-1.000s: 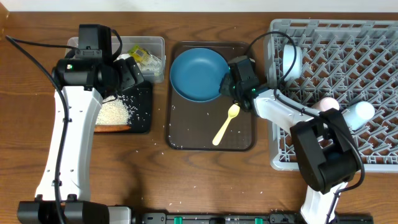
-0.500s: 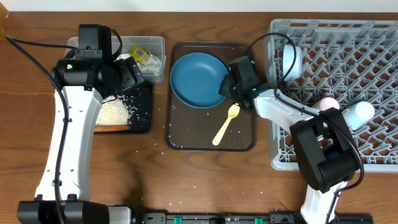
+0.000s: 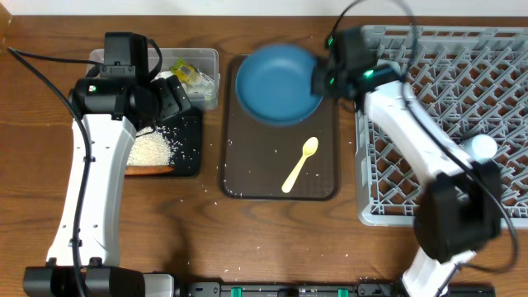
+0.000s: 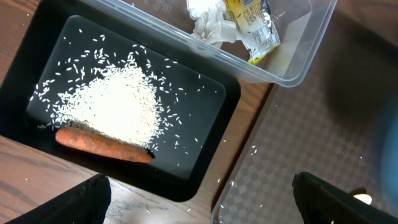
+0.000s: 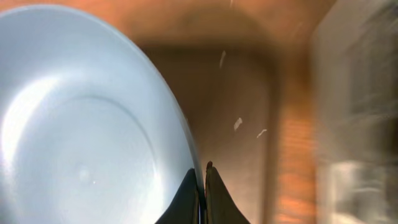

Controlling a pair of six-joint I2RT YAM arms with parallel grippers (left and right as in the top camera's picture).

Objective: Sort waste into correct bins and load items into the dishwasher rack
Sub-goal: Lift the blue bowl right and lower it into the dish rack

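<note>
My right gripper (image 3: 323,81) is shut on the rim of the blue plate (image 3: 279,82) and holds it lifted over the far end of the brown tray; the wrist view shows the plate (image 5: 81,137) pinched between the fingers (image 5: 203,180). The pale yellow spoon (image 3: 300,163) lies on the tray. My left gripper (image 4: 199,199) is open and empty above the black tray (image 4: 211,106), which holds rice (image 4: 118,109) and the orange carrot (image 4: 102,144). The clear tub (image 4: 292,62) holds white tissue (image 4: 205,18) and the yellow-green wrapper (image 4: 252,28). The grey rack (image 3: 495,58) holds a light blue cup (image 3: 481,148).
The brown serving tray (image 3: 247,177) sits in the middle with loose rice grains on it. Stray grains lie on the wooden table near the tray. The right arm crosses over the rack's left side.
My right gripper has lifted the blue plate off the brown tray and carried it up and right toward the rack. The left arm has not moved.
</note>
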